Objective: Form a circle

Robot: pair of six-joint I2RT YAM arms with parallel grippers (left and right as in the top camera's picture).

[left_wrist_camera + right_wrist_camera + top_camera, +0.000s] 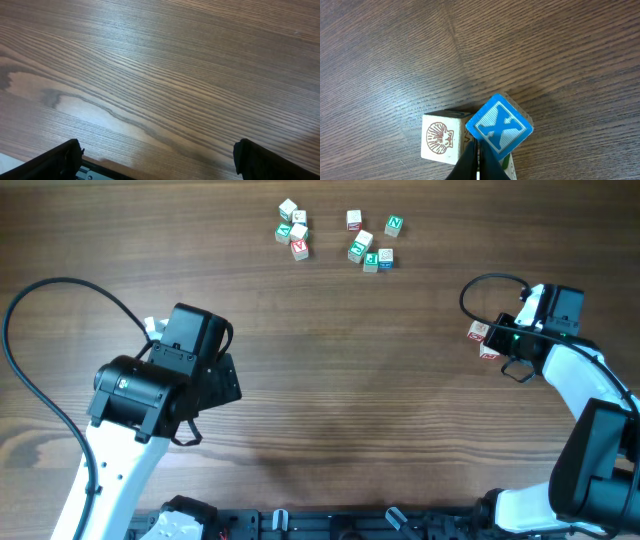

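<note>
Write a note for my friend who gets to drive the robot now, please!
Left gripper: open, empty, over bare table.
Right gripper: shut, holding nothing, tips at the seam between the blue X cube and the shell cube.
Those cubes sit bunched at the table's right; other cubes lie scattered at the far side.
Done: no circle yet. Left: form the circle.

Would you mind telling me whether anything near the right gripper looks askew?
Yes: the blue X cube sits turned corner-on to the shell cube beside it, not squared up, at the tips of the shut right gripper.
</note>
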